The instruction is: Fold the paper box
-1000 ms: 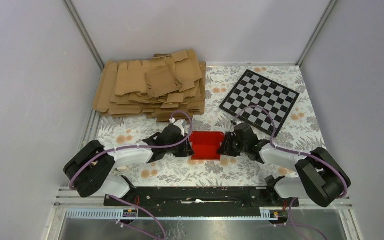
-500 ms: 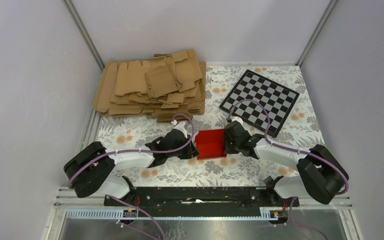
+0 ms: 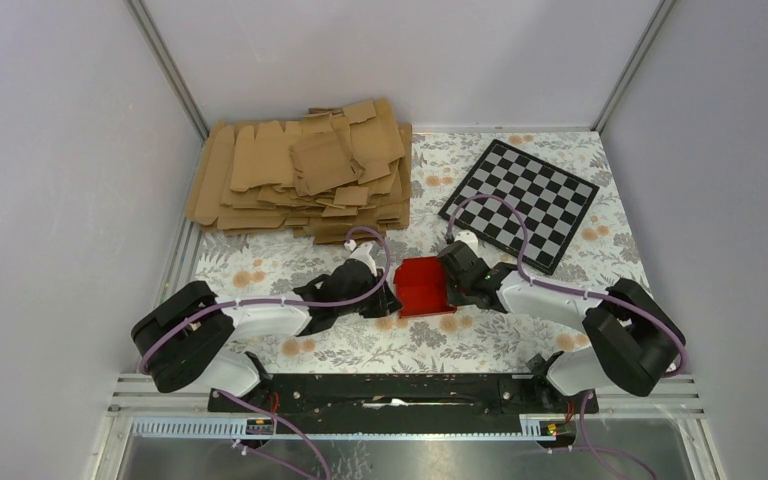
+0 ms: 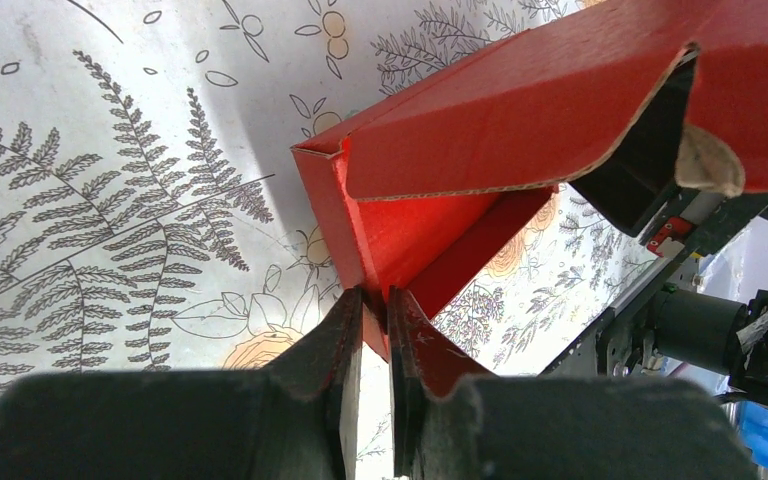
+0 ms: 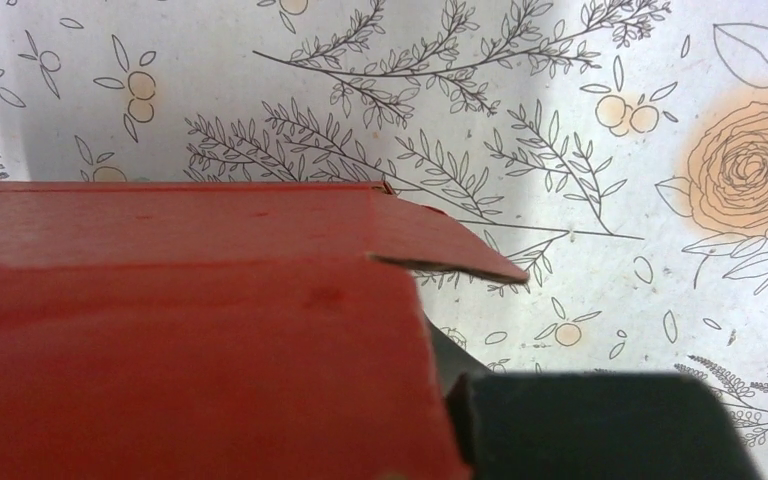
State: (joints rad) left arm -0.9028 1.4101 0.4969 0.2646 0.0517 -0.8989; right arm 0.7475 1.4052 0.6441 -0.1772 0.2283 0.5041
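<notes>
First, from above, the paper box [image 3: 421, 286] stands half formed on the flowered table [image 3: 260, 268], between the two arms. The left gripper [image 3: 387, 298] touches its left side and the right gripper [image 3: 448, 284] its right side, while the brown cardboard blanks [image 3: 300, 170] and the checkered board [image 3: 520, 198] lie well apart at the far end. Next, in the left wrist view, the fingers [image 4: 345, 330] of the left gripper are pinched together on the lower edge of a red wall, and a flap hangs tilted over the open inside, not tucked in. Then, in the right wrist view, red card fills the lower left and only one dark part of the tool shows, so I cannot tell if the right gripper is clamped or released; it seems to lean against the wall. The risk, as I judge it: if one arm pushes harder than the other, the thin card may crease in a wrong place, or the light box may slide and slip out of the left pinch
</notes>
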